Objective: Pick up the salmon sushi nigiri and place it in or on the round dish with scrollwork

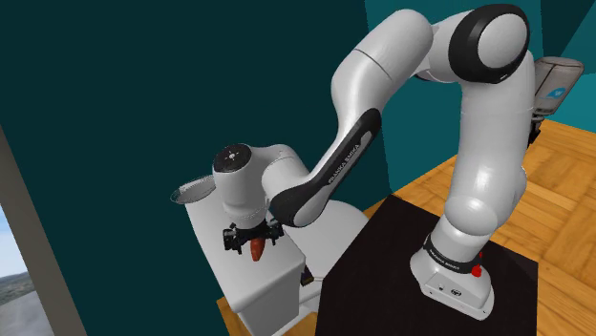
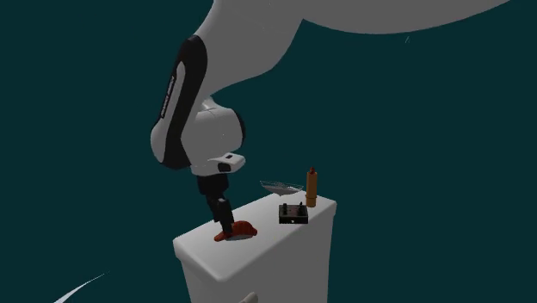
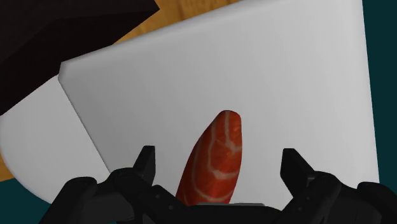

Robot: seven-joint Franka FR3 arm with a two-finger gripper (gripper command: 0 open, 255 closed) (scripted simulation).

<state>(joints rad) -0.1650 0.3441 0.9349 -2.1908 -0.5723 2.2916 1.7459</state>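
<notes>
The salmon nigiri (image 3: 215, 162), orange-red with white streaks, lies on the white cabinet top (image 3: 254, 70). My gripper (image 3: 218, 153) is open and low over it, one black finger (image 3: 146, 164) on each side of the sushi and neither touching it. From the second exterior view the gripper (image 2: 223, 219) reaches down to the nigiri (image 2: 240, 231) near the cabinet's front edge. The round dish (image 2: 280, 186), thin and grey, sits at the far end of the top, behind the gripper (image 1: 252, 240) in the shoulder view, where the dish (image 1: 190, 192) shows beside the wrist.
A small black box-like item (image 2: 293, 213) and a brown bottle (image 2: 311, 188) stand on the cabinet (image 2: 258, 254) between the nigiri and the dish. The arm's black stand (image 1: 382, 248) rests on a wooden floor (image 1: 564, 181). Teal walls surround the spot.
</notes>
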